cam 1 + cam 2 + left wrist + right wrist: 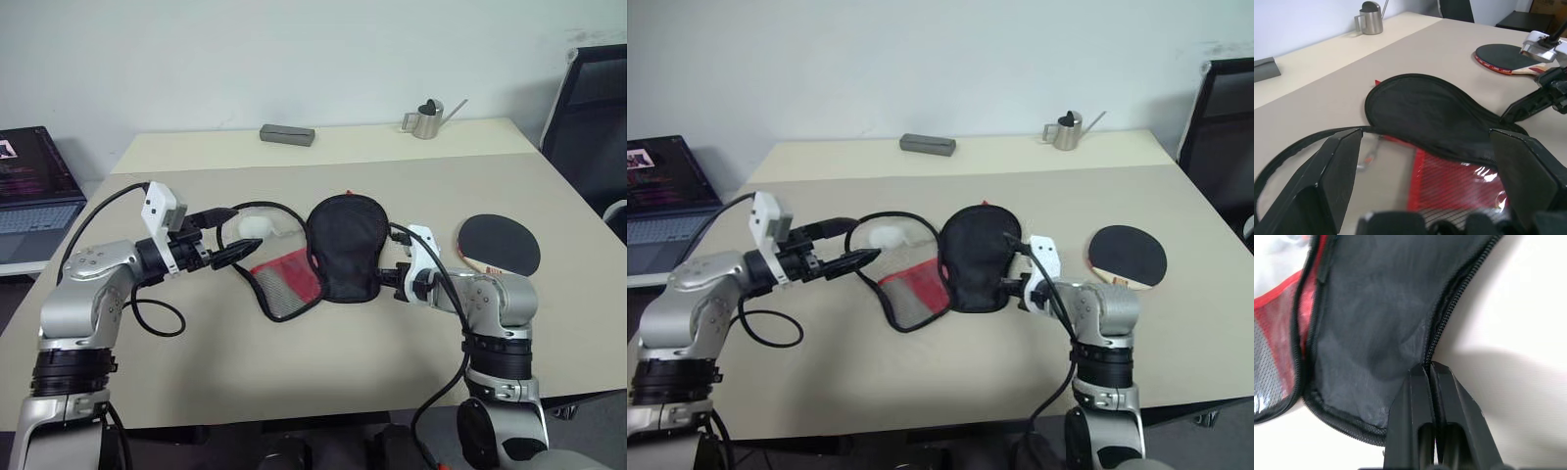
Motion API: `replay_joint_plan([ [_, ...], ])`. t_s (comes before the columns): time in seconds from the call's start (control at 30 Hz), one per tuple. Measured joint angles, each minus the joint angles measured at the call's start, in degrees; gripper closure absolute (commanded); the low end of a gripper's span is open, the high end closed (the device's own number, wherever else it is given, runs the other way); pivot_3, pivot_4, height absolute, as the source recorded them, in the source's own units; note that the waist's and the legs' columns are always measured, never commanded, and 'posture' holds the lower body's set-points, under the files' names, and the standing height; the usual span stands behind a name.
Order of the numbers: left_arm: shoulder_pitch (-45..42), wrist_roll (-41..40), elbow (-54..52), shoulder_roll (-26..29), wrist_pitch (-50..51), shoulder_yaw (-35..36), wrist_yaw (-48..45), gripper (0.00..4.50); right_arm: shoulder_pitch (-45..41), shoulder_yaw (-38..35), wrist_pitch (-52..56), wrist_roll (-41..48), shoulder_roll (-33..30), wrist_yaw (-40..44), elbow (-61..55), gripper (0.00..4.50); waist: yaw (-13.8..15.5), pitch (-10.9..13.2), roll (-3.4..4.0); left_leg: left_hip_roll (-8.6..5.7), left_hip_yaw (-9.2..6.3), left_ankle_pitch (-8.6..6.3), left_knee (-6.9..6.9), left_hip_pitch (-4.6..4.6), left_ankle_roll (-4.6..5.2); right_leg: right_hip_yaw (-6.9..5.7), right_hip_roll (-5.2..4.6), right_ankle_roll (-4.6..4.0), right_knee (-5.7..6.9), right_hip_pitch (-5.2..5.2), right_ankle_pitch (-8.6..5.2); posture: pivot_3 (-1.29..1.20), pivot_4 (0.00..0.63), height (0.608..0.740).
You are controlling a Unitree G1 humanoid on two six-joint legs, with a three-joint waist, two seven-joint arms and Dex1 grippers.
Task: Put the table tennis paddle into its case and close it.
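Two grippers work over a beige desk. At its middle lies the case, unzipped and spread open: one black fabric half lies flat, and a red mesh panel with a looping zip edge lies beside it toward the left. The right gripper has its two black fingers pressed together on the zip edge of the black half, at the side of the case nearest the right arm; the fabric edge runs right into the seam between the fingertips. The left gripper hangs just above the desk at the case's left side, its fingers spread wide with nothing between them, pointing across the open loop of the zip.

The paddle lies flat toward the right edge of the desk, black rubber up, apart from the case, with its handle pointing toward the right arm. Near the far edge rest a grey bar-shaped block and a small metal watering can. A laptop sits beyond the desk's left edge.
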Motion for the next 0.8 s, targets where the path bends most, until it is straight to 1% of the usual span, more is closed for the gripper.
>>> replay_joint_plan([
  [0.13,0.0,0.1,0.0,0.0,0.0,0.0,0.0,0.00,0.6,-0.1,-0.4,-0.6,0.0,-1.4,-1.0,2.50,0.1,0.0,0.00,-0.01,0.00,0.00,0.00,0.00,0.00,-0.01,0.00,0.00,0.00,0.00,0.00,0.00,0.150,0.740],
  [0.37,0.0,0.1,0.0,-0.2,0.0,0.0,0.6,0.00,1.3,0.5,-5.8,-2.7,-4.4,-2.2,-1.2,0.05,0.1,0.0,0.00,-0.01,0.00,0.00,0.00,0.00,0.00,-0.01,0.00,0.00,-0.01,0.00,0.00,0.00,0.150,0.740],
  [0.57,0.0,0.1,0.0,-0.4,0.0,0.0,1.0,0.00,1.4,0.7,-7.7,-2.2,-4.6,-0.9,-1.2,0.02,0.0,0.0,0.00,0.01,0.01,0.00,-0.01,0.00,0.00,0.00,0.01,0.00,-0.01,0.00,0.00,0.00,0.150,0.740],
  [0.7,0.0,0.0,0.0,-0.4,0.0,0.0,1.2,0.00,1.0,-0.6,-7.7,0.2,-3.4,0.7,-1.2,0.02,0.0,0.0,0.00,0.01,0.01,0.00,0.00,0.00,0.00,0.00,0.01,0.00,-0.01,0.00,0.00,0.00,0.150,0.740],
  [0.8,1.0,0.0,0.0,-0.3,0.0,1.3,1.8,0.00,0.6,-1.8,-7.7,2.1,-3.2,1.7,-1.4,0.02,0.0,0.0,0.00,0.01,0.01,0.00,-0.01,0.01,0.00,0.00,0.01,0.00,-0.01,0.00,0.00,0.00,0.150,0.740],
])
